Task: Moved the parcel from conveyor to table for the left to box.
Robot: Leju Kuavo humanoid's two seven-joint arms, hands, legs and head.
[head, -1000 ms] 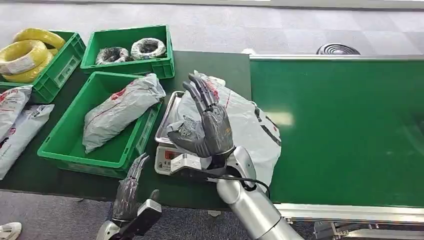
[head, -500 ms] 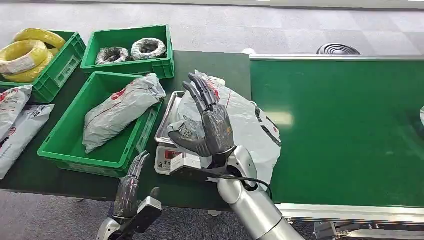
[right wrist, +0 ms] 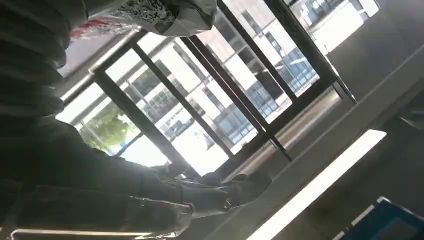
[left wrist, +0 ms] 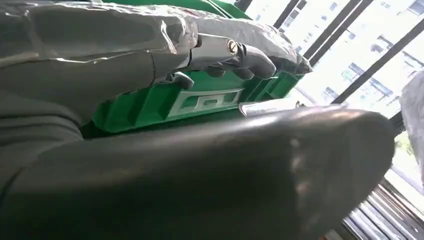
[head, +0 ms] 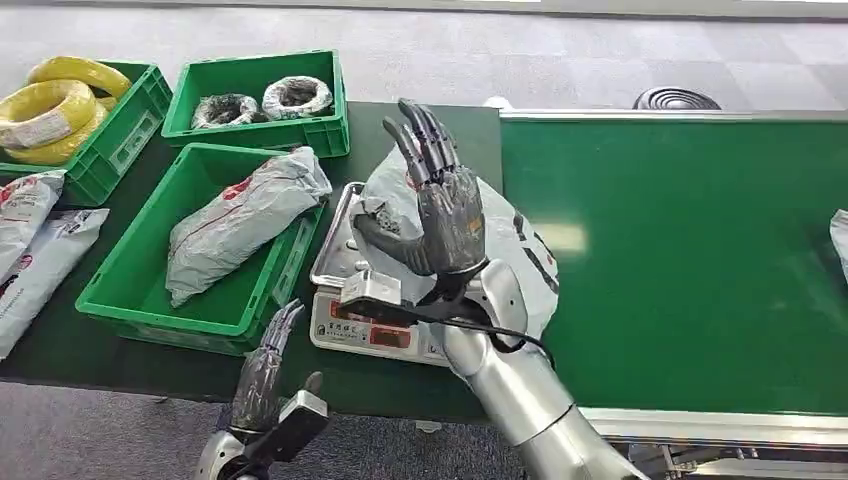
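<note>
A grey plastic parcel (head: 510,250) lies on the metal scale (head: 345,290) between the green box and the conveyor. My right hand (head: 435,215) is raised against it, fingers spread and pointing up, holding nothing. My left hand (head: 262,375) hangs low at the table's front edge, fingers apart and empty, just below the green box (head: 130,290). That box holds another grey parcel (head: 240,220). The left wrist view shows the left hand's fingers (left wrist: 235,52) near the box wall (left wrist: 200,100). A further parcel (head: 840,235) enters at the conveyor's far right.
The green conveyor belt (head: 690,260) fills the right side. Two more green crates stand at the back: one with yellow cable coils (head: 55,110), one with wrapped coils (head: 260,100). Two grey parcels (head: 30,240) lie on the table's left edge.
My right hand has lifted up, raising the near edge of the parcel on the scale. A new parcel has appeared at the conveyor's right edge. The left hand has barely moved.
</note>
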